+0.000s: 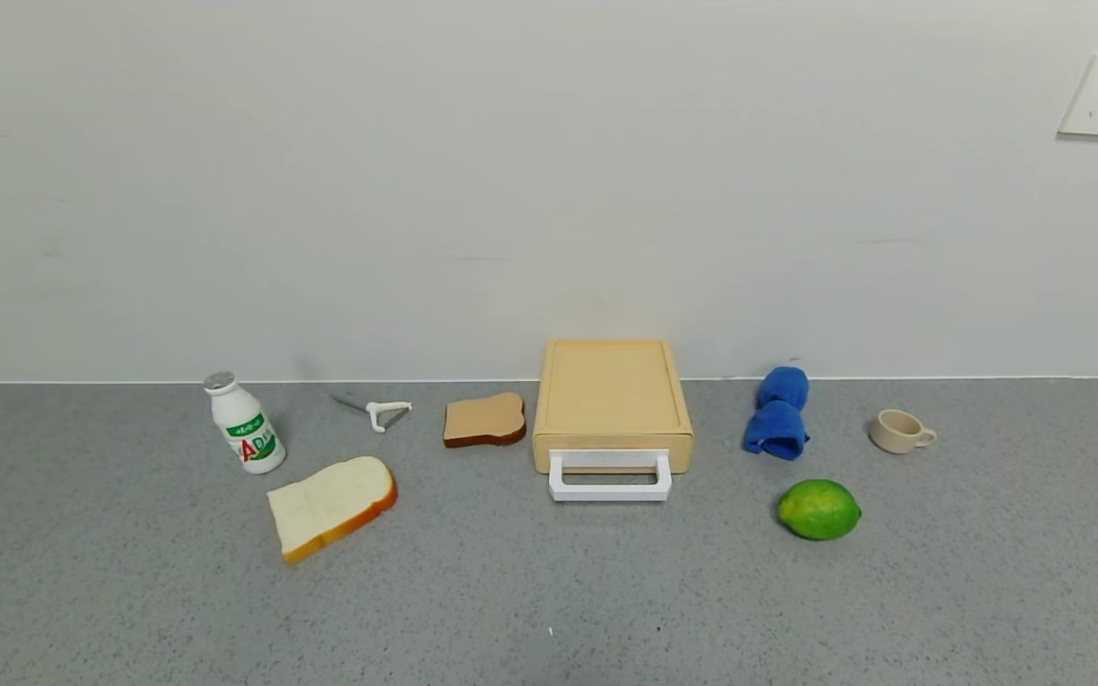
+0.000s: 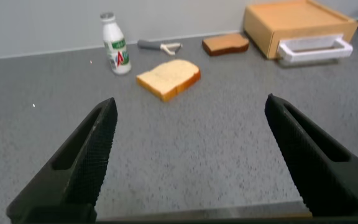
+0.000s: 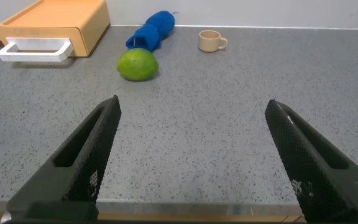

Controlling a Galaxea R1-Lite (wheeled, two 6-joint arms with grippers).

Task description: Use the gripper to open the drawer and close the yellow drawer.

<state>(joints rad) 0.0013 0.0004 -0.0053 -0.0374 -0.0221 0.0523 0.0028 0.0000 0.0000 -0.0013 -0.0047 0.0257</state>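
Left end effector [image 2: 188, 158] and right end effector [image 3: 191, 158] both wide apart, empty, well short of closed drawer [image 1: 613, 405]

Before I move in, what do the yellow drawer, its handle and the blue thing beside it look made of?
The yellow drawer looks like matte moulded plastic: even pale tan, rounded edges, no grain. Its white loop handle seems smooth, slightly glossy plastic. The blue thing looks like soft rolled cloth, judging by its folds. Both pincers hang open, short of everything.

Two bread slices [image 1: 332, 506], one drawer [image 1: 612, 404], bottle [image 1: 244, 423], peeler [image 1: 379, 412], cloth [image 1: 779, 413], cup [image 1: 900, 431], lime [image 1: 818, 510]
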